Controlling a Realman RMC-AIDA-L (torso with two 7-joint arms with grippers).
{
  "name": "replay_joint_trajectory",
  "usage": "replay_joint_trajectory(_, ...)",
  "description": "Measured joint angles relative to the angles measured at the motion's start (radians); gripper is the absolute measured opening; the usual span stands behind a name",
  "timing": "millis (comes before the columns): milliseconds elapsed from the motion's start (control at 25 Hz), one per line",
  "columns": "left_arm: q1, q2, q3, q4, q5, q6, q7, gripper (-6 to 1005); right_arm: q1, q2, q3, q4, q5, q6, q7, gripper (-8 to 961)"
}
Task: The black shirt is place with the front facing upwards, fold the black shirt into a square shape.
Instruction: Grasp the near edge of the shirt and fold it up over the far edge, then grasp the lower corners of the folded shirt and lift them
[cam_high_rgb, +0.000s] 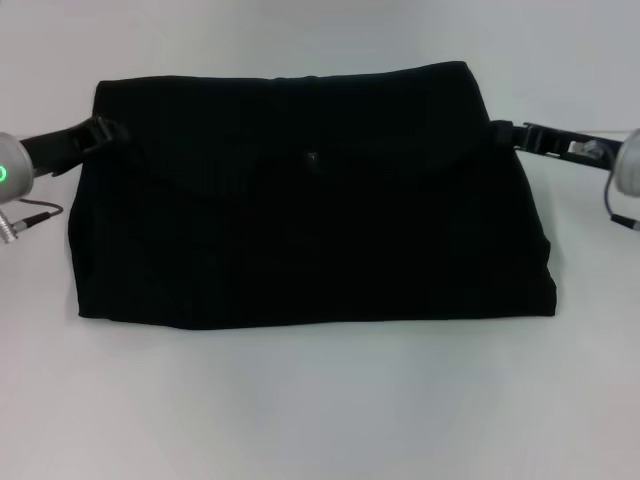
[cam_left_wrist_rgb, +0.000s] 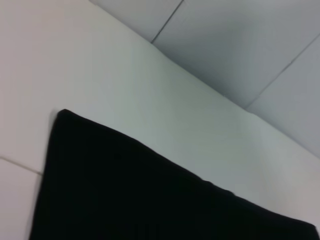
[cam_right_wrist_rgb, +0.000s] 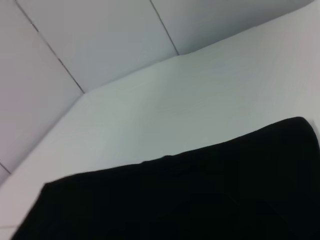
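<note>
The black shirt (cam_high_rgb: 310, 200) lies flat on the white table (cam_high_rgb: 320, 410), between the two pincers, already folded into a wide, compact rectangle. No sleeves stick out and no lettering shows; a flap edge runs across the upper part, with a small pale mark near the middle of it. The bundle is clearly wider than it is deep, so I judge the earlier folds done and the last one, side over side to make a square, not yet made.

The left pincer (cam_high_rgb: 103, 132) sits right at the shirt's upper left edge, and the right pincer (cam_high_rgb: 505, 133) at its upper right edge. Both tips blend into the dark cloth, so I cannot tell whether either is wide, narrow or clamped on fabric. Each wrist view shows only the shirt's far edge against the table, no fingers.
</note>
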Motion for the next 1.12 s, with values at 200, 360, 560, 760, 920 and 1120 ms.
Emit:
replay_joint_trajectory(200, -0.003, -0.034, 0.023, 0.002, -0.039, -0.105, 0.032, 79, 0.007, 0.035, -0.001, 0.013, 0.017, 0.089, -0.121, 151)
replay_joint_trajectory(360, 0.002, -0.052, 0.03, -0.005, -0.1, -0.154, 0.11, 87, 0.013, 0.035, -0.001, 0.048, 0.069, 0.148, -0.162, 177)
replay_joint_trajectory(560, 0.0, -0.043, 0.032, -0.045, -0.115, -0.182, 0.143, 161, -0.009, 0.033, 0.002, 0.045, 0.155, 0.165, -0.174, 490)
replay_joint_trajectory(760, 0.01, -0.004, 0.064, -0.09, -0.112, -0.181, 0.122, 343, -0.051, 0.024, 0.006, 0.035, 0.216, 0.088, -0.209, 600)
replay_joint_trajectory(920, 0.046, 0.046, 0.065, -0.085, -0.116, -0.041, 0.022, 531, -0.092, 0.014, 0.01, 0.025, 0.226, -0.07, -0.299, 694)
replay_joint_trajectory(1120, 0.108, 0.139, 0.068, -0.089, -0.109, 0.291, -0.07, 612, -0.15, -0.001, 0.0, 0.023, 0.203, -0.335, -0.482, 829)
